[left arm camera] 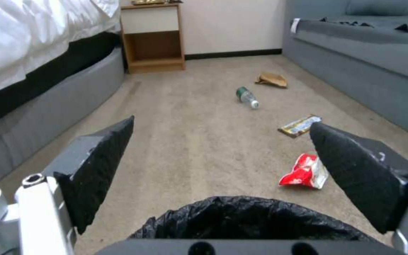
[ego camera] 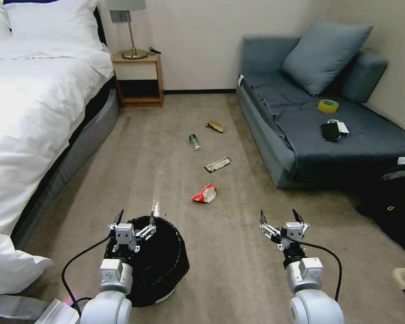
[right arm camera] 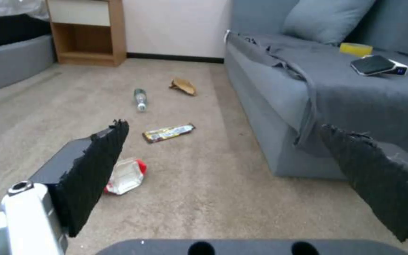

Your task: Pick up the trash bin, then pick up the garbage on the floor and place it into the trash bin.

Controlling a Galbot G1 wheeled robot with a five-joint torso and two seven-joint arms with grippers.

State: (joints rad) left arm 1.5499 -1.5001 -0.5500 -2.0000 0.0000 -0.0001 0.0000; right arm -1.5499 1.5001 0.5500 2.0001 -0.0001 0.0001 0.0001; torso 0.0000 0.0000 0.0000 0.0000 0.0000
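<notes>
On the bedroom carpet (ego camera: 121,180), the trash bin (ego camera: 166,270) is seen directly below the left gripper (ego camera: 135,220), whose fingers are spread; its rim should be straddled squarely. The right gripper (ego camera: 279,218) is held open, with the red-and-white wrapper (ego camera: 204,193) ahead.

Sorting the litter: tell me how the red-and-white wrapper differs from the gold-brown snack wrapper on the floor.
The red-and-white wrapper is crumpled into a bunched lump; the gold-brown snack wrapper lies long, flat and narrow. The red-and-white one lies nearer the trash bin and the robot; the gold-brown one lies farther out, closer to the sofa. Both rest loose on the carpet, touched by neither gripper.
</notes>
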